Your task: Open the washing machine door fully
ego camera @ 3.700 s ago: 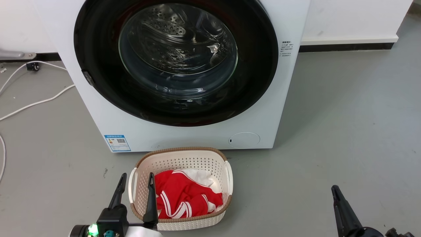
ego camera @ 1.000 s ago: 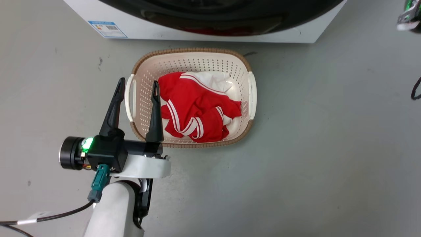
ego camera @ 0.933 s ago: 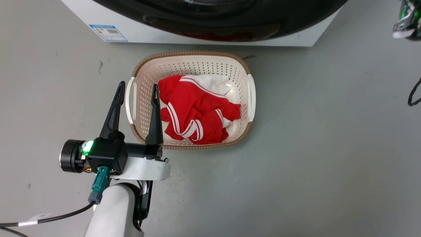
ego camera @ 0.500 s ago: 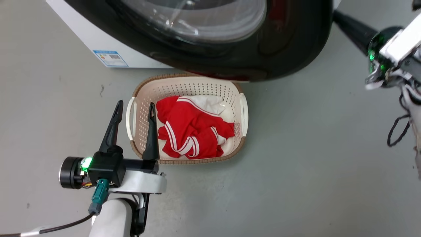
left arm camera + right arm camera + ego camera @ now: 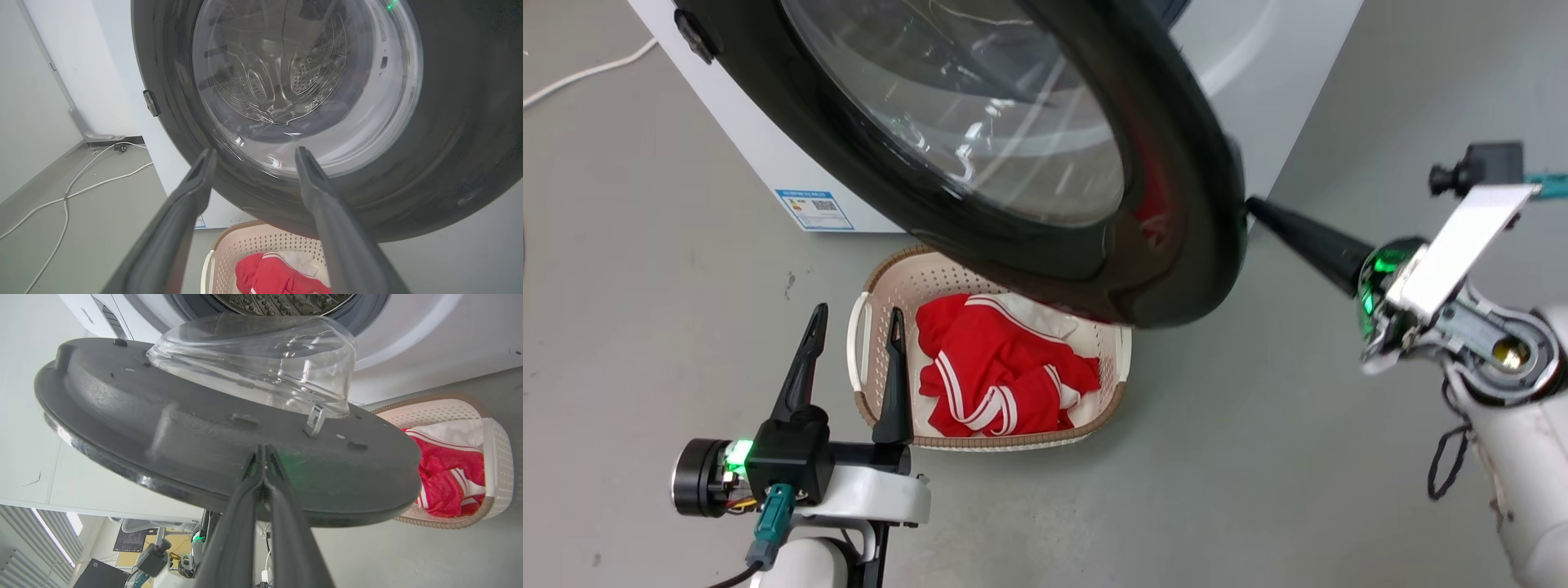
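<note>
While it stands on the grey floor [image 5: 1339,457], the washing machine [image 5: 743,139] shows its steel drum [image 5: 282,300] past the opened door. The washing machine door [image 5: 1176,212] hangs partly swung out from the machine's left side, its free edge over the far rim of the cream laundry basket [image 5: 870,286], which sits on the floor just before the machine's front. A red-and-white garment [image 5: 996,384] lies in the basket. The right gripper [image 5: 261,449], fingers pressed together with nothing between them, has its tips against the door's grey inner face beside the metal latch hook [image 5: 314,420]. The left gripper [image 5: 858,312], fingers spread and empty, hovers at the basket's left rim.
</note>
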Tool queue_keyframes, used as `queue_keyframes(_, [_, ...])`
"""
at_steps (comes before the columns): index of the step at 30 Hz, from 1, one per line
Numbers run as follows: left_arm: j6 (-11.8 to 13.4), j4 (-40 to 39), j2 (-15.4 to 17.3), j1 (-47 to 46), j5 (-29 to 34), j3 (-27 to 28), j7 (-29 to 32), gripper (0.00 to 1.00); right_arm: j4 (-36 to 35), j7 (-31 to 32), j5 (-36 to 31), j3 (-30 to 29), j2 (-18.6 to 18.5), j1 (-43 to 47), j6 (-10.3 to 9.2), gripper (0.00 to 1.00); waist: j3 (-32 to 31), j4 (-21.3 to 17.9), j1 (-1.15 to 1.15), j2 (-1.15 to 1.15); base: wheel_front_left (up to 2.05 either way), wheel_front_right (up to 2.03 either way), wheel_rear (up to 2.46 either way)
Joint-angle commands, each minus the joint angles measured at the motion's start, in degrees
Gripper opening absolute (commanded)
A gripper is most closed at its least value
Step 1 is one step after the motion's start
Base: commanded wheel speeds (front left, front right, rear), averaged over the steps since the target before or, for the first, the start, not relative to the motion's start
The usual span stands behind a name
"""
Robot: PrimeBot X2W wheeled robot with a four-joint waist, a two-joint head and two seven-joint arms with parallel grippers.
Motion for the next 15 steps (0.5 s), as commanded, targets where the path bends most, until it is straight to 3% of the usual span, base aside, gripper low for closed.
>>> queue_keyframes(1, [0.0, 0.0, 0.0, 0.7, 0.2, 0.1, -0.2, 1.0, -1.5, 0.7, 0.6, 1.4, 2.2, 1.4, 0.26, 0.0, -0.8, -0.1, 0.01, 0.0, 0.0, 0.0, 0.0])
queue_keyframes(15, [-0.3, 0.2, 0.0, 2.8, 0.4, 0.6, -0.2, 1.0, -12.8, 2.2, 2.9, 4.8, 6.0, 14.3, 0.23, 0.0, -3.6, 0.7, 0.01, 0.0, 0.0, 0.0, 0.0])
